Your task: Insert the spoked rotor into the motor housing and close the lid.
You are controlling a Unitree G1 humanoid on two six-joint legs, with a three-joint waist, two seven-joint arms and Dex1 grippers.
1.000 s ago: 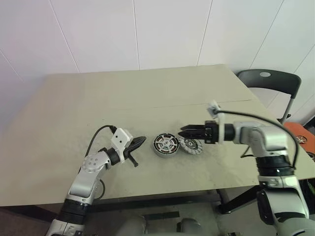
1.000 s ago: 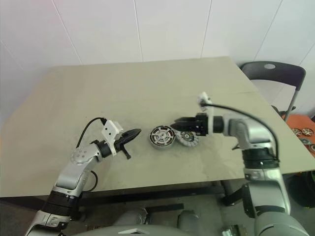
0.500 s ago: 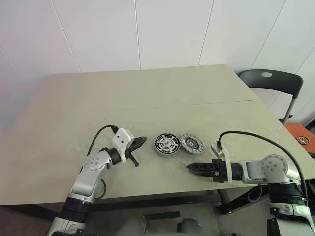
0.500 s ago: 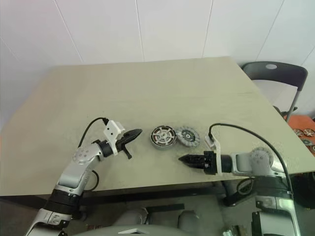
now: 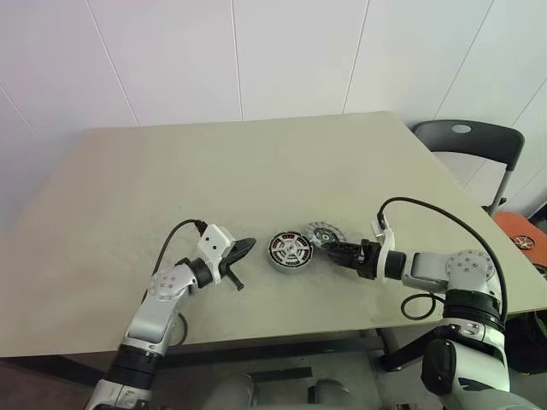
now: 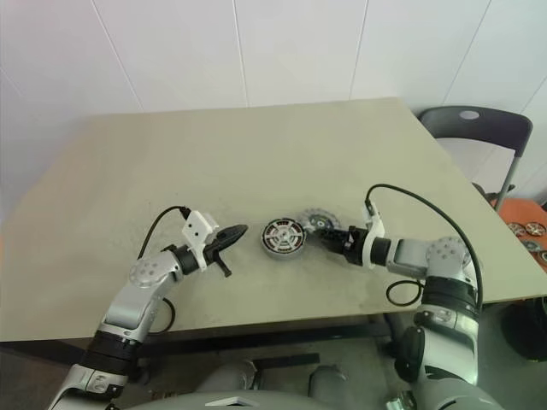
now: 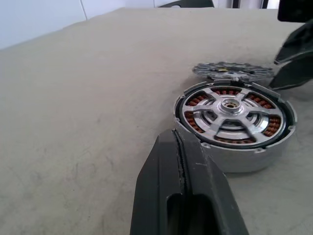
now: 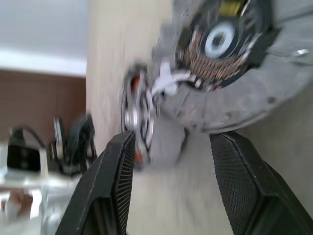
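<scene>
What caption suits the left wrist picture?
Shut left gripper faces the motor housing with the spoked rotor seated inside.

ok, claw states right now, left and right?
Left claw: closed, empty, just short of the motor housing.
Right claw: open, holding nothing, at the lid.

A plain lab or workshop room: white panelled wall [image 5: 256,60], bare beige tabletop [image 5: 214,171], grey folding chair [image 5: 466,141].

silver spoked rotor [image 7: 230,110], copper windings, grey lid [image 5: 323,233], beige table [image 5: 214,171]
</scene>
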